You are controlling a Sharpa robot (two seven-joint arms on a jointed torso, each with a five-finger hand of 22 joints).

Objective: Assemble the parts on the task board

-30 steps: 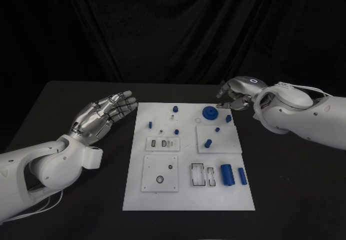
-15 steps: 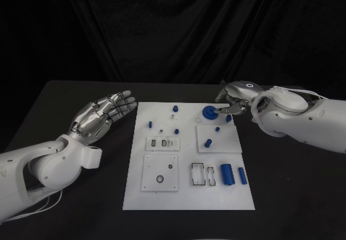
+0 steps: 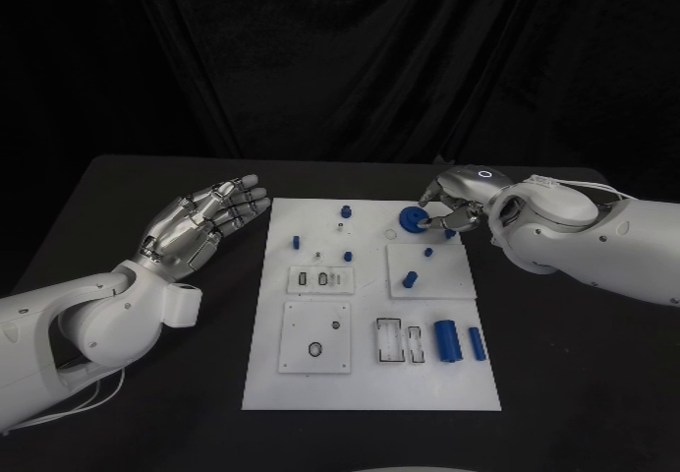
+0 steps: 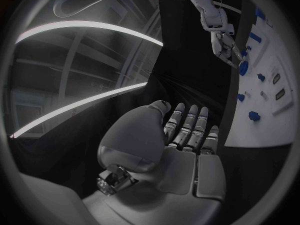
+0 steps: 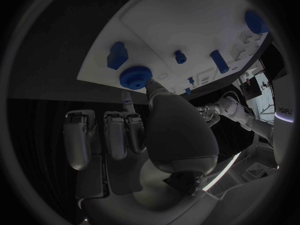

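The right hand (image 3: 451, 202) is reaching around the round blue toothed gear (image 3: 411, 220) at the far end of the white task board (image 3: 368, 388), the left hand (image 3: 202, 224) is hovering open and empty beside it, and most small blue parts, like the two cylinders (image 3: 458, 344), are seemingly waiting unassembled.

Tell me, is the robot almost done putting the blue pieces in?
Not nearly. A few small pegs seem to stand in the board already. The right hand is at the blue gear, fingers touching it. The left hand waits open beside the board. Two cylinders lie loose next to unfilled slots.
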